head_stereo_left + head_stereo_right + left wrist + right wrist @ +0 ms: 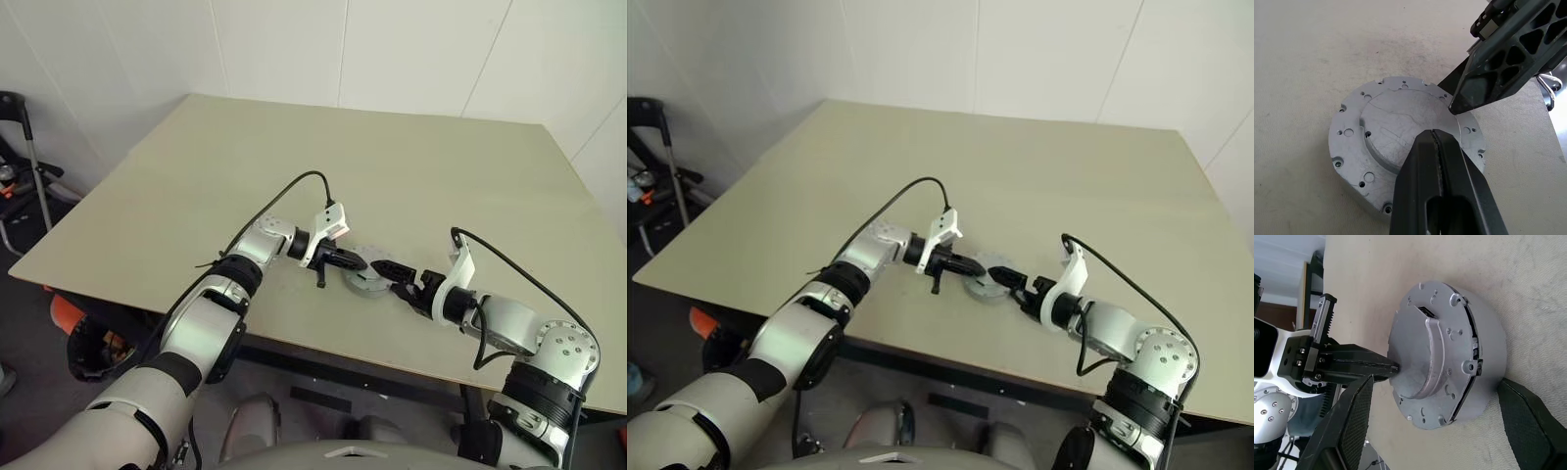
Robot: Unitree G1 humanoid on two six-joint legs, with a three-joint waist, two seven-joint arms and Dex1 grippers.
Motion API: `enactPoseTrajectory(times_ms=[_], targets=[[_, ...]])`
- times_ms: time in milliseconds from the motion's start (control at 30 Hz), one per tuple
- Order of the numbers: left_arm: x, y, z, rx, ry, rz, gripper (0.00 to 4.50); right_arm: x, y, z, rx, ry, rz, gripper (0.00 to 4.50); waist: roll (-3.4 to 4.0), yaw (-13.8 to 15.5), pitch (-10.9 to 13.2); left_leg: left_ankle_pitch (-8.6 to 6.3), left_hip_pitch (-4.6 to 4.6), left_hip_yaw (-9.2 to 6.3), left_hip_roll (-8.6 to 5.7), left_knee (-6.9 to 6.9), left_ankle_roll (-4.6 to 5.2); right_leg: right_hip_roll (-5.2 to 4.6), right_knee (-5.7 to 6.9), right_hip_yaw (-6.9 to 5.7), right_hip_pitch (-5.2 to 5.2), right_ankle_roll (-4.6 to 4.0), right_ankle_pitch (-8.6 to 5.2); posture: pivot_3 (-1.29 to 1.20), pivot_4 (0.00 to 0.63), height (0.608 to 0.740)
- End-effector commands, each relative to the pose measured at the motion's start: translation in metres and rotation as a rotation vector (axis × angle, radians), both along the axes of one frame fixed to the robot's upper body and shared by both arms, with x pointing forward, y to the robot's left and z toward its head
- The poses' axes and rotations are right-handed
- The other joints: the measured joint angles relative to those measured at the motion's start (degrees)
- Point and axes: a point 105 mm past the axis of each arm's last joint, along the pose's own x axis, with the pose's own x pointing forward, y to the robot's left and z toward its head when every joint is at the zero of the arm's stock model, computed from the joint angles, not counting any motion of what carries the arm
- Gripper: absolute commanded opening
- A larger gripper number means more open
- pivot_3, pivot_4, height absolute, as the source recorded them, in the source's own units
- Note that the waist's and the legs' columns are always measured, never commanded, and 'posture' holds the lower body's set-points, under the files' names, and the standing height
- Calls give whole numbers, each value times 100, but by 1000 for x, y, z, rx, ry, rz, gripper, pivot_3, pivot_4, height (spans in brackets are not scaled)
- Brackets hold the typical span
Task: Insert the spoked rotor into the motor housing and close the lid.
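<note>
a broad pale beige wooden desk (392,166) stands against white panelled walls (294,49); dark grey floor (29,313) lies below, a black metal stand (24,157) beside.

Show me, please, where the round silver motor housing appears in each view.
Left eye: motor housing lower centre, between left claw and right claw.
Right eye: likewise.
Left wrist: centre.
Right wrist: centre, large.
Landmark: shut left claw tip at its top face.

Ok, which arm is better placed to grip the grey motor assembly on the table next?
The right. The right gripper is open with a finger on each side of the motor assembly, while the left gripper is shut, its tip resting on the lid.
</note>
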Motion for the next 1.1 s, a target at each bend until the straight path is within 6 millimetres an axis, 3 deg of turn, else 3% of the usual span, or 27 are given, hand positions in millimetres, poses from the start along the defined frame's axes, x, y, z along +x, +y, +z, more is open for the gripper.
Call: enactPoseTrajectory(times_ms=[33,233,600,867,967,1100], targets=[[3,1,6,4,-21,0,0,0,9,3,69,-4,19,4475,0,-5,0,0,0,0,0,0,0,0,0,0,0,0,0,0,0,740],[2,-1,6,2,-19,-5,0,-2,9,6,190,-4,-3,4475,0,-8,0,0,0,1,2,0,0,0,-1,-1,0,0,0,0,0,740],[-2,3,2,8,-6,-10,0,-5,11,40,381,-104,12,4475,-2,-7,1,-2,-11,2,2,5,3,0,-5,-4,-5,1,0,0,0,740],[-4,4,1,10,-1,-13,0,-4,16,37,364,-87,5,4475,-2,1,1,-5,-30,2,0,20,9,-4,-5,-7,-11,1,0,0,0,740],[-3,4,1,10,-3,-11,0,-6,18,35,355,-82,15,3899,-2,-3,1,-7,-36,1,1,24,12,-3,-5,-7,-16,1,0,0,0,740],[-3,4,1,9,-3,-10,0,-5,15,35,343,-83,15,2656,-2,4,1,-8,-50,0,1,33,14,-4,-4,-9,-23,1,0,0,0,740]])
